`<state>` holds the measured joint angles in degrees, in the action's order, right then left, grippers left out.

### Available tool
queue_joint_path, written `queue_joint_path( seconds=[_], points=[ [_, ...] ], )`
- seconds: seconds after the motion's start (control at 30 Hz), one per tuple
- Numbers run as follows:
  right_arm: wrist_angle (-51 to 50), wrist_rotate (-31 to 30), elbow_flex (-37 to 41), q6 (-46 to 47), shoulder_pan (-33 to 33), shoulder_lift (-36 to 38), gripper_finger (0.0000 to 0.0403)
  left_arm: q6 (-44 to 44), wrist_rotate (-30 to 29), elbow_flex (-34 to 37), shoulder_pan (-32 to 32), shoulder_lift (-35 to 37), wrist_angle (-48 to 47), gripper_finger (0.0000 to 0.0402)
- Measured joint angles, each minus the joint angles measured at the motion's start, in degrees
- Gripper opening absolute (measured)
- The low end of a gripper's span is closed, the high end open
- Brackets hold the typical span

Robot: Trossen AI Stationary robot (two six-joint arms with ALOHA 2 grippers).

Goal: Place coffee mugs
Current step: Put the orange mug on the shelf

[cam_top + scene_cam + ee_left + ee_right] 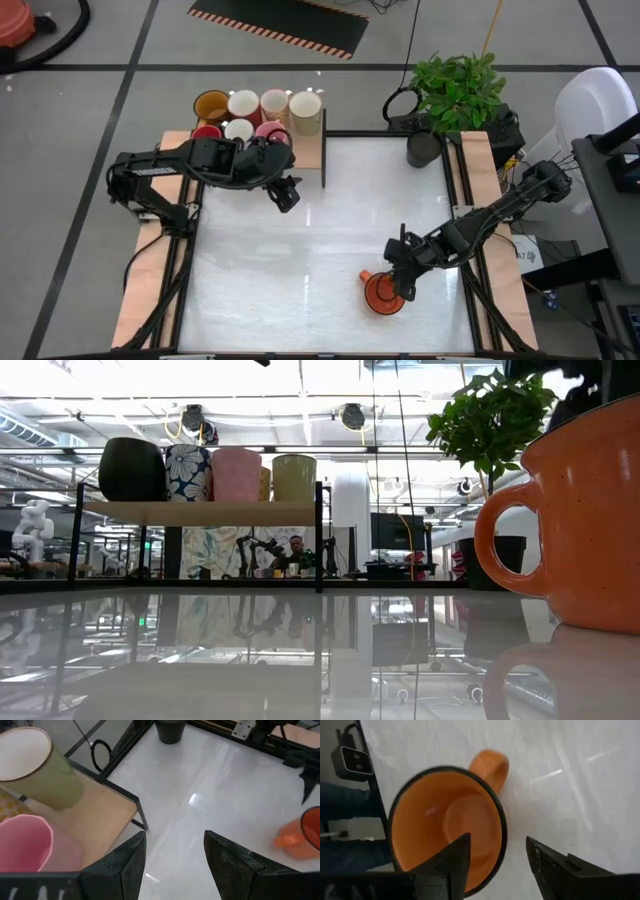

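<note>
An orange mug (381, 294) stands upright on its base near the table's near-right part, its handle (490, 764) pointing left in the high view; it looms large in the low view (585, 520). My right gripper (404, 283) (497, 865) hangs over it, open, one finger above the mug's hollow and one outside the rim (501, 832). Several more mugs sit on a wooden shelf (310, 150) at the far left: amber (211, 105), white (244, 104), cream (305, 110), red (206, 132), pink (270, 131). My left gripper (286, 193) (175, 865) is open beside the shelf's near edge, holding nothing.
A dark grey pot (423, 148) stands at the table's far-right corner, with a potted plant (460, 88) behind it. A black frame (324, 150) edges the shelf's right side. The white table top (330, 230) between the arms lies bare.
</note>
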<state>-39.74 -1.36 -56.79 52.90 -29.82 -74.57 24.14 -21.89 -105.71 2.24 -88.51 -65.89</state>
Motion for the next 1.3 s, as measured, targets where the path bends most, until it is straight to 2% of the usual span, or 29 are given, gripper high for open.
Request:
queue_joint_path(
  seconds=[0.2,0.4,0.5,0.67,0.7,0.93,1.0,1.13,1.3],
  points=[
    [6.71,0.23,4.24,1.25,-0.31,1.53,0.0174,0.04,-0.66,0.0,-0.35,0.0,-0.02,0.0204],
    [8.96,5.09,9.13,4.36,-0.31,1.36,0.016,0.01,-0.1,0.0,-0.35,0.0,-0.02,0.0204],
    [9.19,6.61,10.75,8.01,-0.3,1.36,0.0131,0.04,0.81,0.0,-0.35,0.0,-0.04,0.0204],
    [10.7,6.93,11.1,7.9,-0.03,1.36,0.0028,0.04,1.58,0.0,-0.33,0.0,-0.03,0.0204],
    [11.21,7.02,11.1,7.42,0.22,1.29,0.0017,0.04,2.16,0.0,-0.33,0.0,-0.03,0.0204],
    [14.31,4.66,11.19,18.48,2.98,1.73,0.0007,-1.2,3.69,0.0,0.25,0.0,0.02,0.0204],
    [14.96,4.28,10.0,21.93,4.12,1.8,0.0006,-1.24,3.67,0.0,0.42,0.0,0.02,0.0204],
    [12.98,1.86,4.7,23.08,7.01,1.8,0.0004,-1.53,3.64,0.0,0.46,0.0,-0.18,0.0204],
    [6.69,-6.53,-4.74,23.99,12.72,1.69,0.0004,-2.9,1.28,0.02,0.46,0.36,-3.25,0.0204]
  ],
)
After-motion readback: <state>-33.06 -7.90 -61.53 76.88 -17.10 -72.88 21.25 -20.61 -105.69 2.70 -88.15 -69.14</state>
